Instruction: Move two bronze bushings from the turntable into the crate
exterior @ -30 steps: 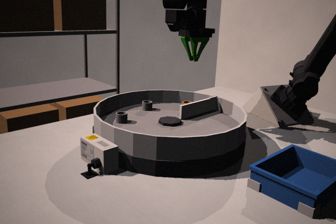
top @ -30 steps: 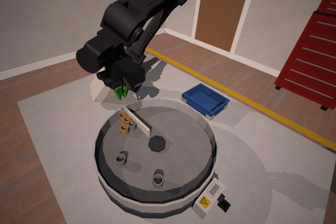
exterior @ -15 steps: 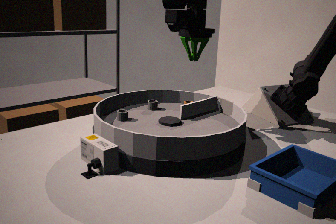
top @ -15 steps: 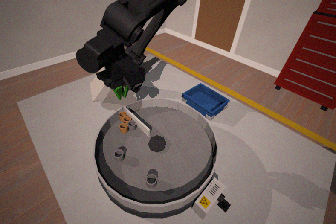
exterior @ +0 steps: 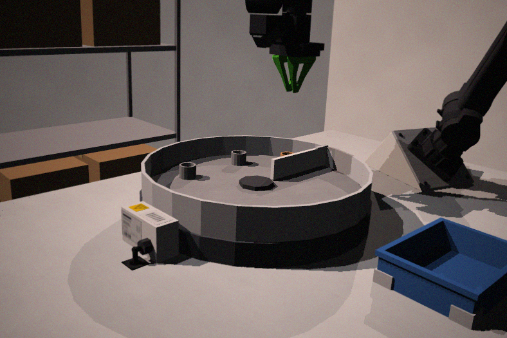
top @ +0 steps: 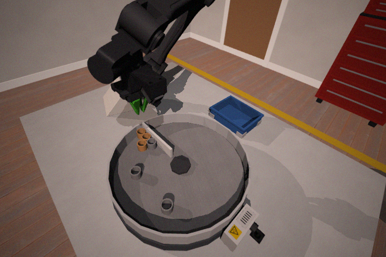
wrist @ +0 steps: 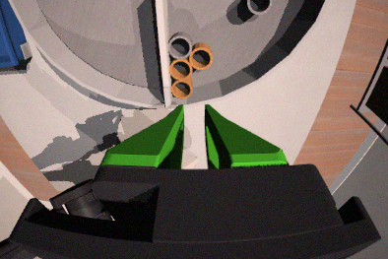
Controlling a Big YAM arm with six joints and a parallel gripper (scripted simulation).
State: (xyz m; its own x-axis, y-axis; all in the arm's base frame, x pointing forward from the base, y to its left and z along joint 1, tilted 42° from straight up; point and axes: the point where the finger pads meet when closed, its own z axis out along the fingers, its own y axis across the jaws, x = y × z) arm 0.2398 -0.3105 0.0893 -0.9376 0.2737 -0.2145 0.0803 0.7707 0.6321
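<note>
Three bronze bushings stand clustered against the white divider on the turntable. A grey bushing stands with them, on the hub side. The exterior view shows only one bronze rim above the divider. Two more grey bushings stand apart. The blue crate shows no bushing inside. My gripper is narrowly open and empty, high above the turntable's edge by the divider's outer end.
A raised wall rings the turntable. A dark hub sits at its centre. A white control box stands outside the wall, across from the arm. The crate stands just outside the wall.
</note>
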